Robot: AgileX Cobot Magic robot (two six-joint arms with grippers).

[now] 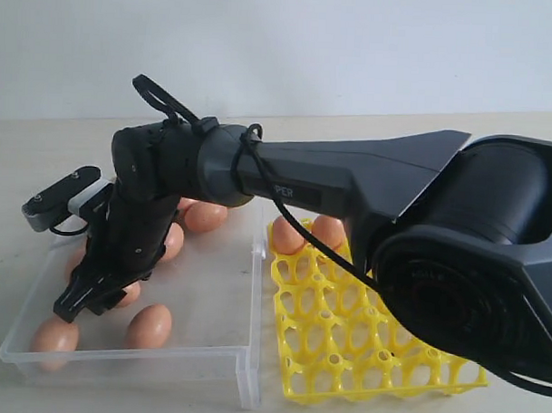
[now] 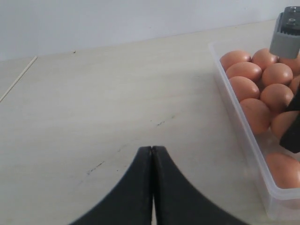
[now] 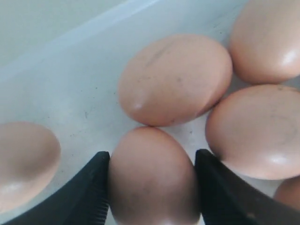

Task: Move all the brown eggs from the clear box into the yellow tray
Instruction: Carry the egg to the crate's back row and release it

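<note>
Right tool (image 3: 152, 159) straddling a brown egg (image 3: 151, 185), grip not discernible; closure should be applied gently across the widest girth.

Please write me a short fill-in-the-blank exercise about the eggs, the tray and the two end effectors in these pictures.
1. In the exterior view, ___ eggs show in the yellow tray.
2. The left end effector is ___ over the table.
3. In the clear box, the right end effector has one ___ between its fingers.
Missing words: two; shut; egg.
</note>
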